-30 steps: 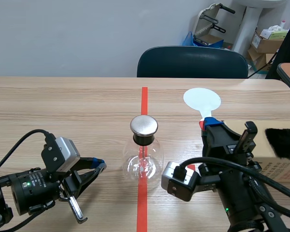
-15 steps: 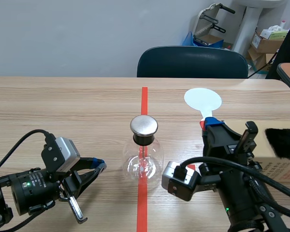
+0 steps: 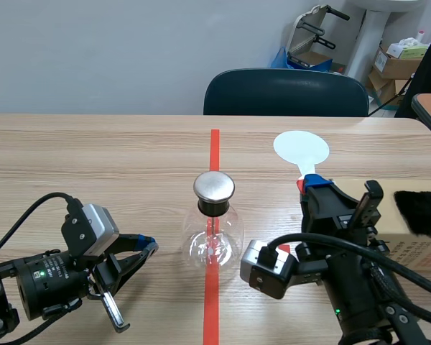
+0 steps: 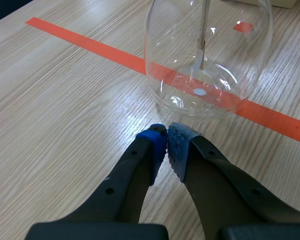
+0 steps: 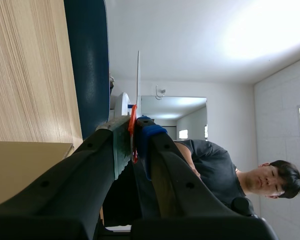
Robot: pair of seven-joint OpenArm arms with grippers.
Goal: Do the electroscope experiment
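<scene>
scene view: nothing is seen to have moved over the last second, so the experiment is judged paused. the electroscope flask [image 3: 213, 233] stands mid-bench [image 3: 93, 158], with the white disc wand [image 3: 301, 149] at its 2 o'clock, held by the right pincer [image 3: 307, 183]. print on the box [image 3: 416, 250] cannot be read.
left wrist view: the left pincer [image 4: 166, 135] is closed on nothing, with the flask [image 4: 207, 55] just ahead.
right wrist view: the wand's handle [image 5: 133, 120] is clamped.

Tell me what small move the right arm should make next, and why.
Probably tilt the right end effector leftward, bringing the white disc toward the electroscope's metal cap. The disc is gripped lying flat, apart from the cap; whether it's been rubbed on the black fur isn't visible.
</scene>
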